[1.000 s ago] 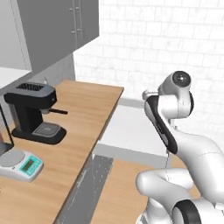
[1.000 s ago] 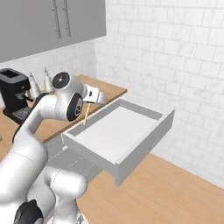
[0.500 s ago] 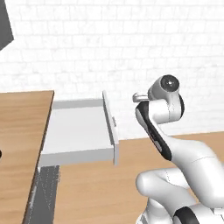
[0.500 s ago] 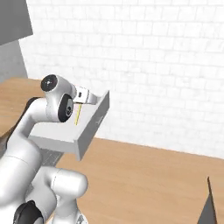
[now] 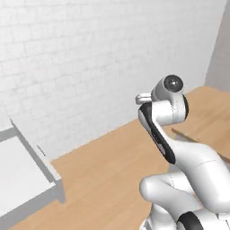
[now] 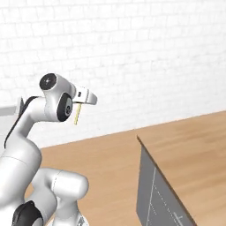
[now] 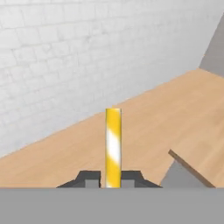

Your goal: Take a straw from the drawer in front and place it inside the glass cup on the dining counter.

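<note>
Straw first: the thin, straight yellow straw with pale bands [image 7: 113, 146] stands between the two dark finger tips of the two-finger gripper [image 7: 113, 178], which is clamped shut on its lower end in the hand view. From the right base view the same straw [image 6: 77, 114] hangs down from the gripper [image 6: 83, 100], held up in the air beside the white arm's head, in front of the white brick wall [image 6: 132, 53]. In the left base view the wide, shallow, pale white-grey drawer [image 5: 27, 179] sits pulled open at the lower left, well apart from the arm.

A light wood-plank surface with a pale grey side panel [image 6: 154, 194] shows at the lower right of the right base view; whether it is the dining counter cannot be told from here. The light wooden floor [image 5: 108, 175] runs between the drawer and the robot.

No brand, label or writing can be read on any surface.
</note>
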You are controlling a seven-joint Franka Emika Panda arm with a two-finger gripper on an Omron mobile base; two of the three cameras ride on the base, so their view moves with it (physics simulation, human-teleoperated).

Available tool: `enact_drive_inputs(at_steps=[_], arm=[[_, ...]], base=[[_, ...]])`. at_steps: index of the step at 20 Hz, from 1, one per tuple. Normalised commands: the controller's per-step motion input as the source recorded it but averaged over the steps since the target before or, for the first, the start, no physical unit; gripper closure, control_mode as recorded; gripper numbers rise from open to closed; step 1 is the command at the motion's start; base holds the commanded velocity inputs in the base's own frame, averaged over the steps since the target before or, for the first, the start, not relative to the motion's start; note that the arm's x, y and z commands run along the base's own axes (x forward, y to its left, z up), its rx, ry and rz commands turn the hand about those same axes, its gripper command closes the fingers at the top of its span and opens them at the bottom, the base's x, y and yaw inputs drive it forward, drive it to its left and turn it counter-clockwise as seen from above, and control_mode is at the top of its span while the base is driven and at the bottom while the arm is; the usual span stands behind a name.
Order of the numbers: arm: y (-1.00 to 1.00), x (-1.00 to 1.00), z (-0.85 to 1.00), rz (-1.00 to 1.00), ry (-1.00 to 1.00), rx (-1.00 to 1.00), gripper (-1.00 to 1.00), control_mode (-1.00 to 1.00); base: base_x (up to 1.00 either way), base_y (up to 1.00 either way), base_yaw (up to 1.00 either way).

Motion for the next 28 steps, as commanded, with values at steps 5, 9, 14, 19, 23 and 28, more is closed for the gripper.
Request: enact_drive_inputs(at_steps=[5,9,14,19,23,28], arm=[[0.0,0.0,0.0,0.0,0.0,0.0,1.0,1.0],[0.0,0.0,0.0,0.0,0.0,0.0,1.0,1.0],[0.0,0.0,0.0,0.0,0.0,0.0,1.0,1.0],[0.0,0.0,0.0,0.0,0.0,0.0,1.0,1.0],[0.0,0.0,0.0,0.0,0.0,0.0,1.0,1.0],[0.0,0.0,0.0,0.0,0.0,0.0,1.0,1.0]], base=[[0.59,0.06,-0.48],[1.0,0.26,-0.18],[1.0,0.11,-0.14],[1.0,0.0,-0.23],[1.0,0.0,-0.35],[1.0,0.0,-0.47]])
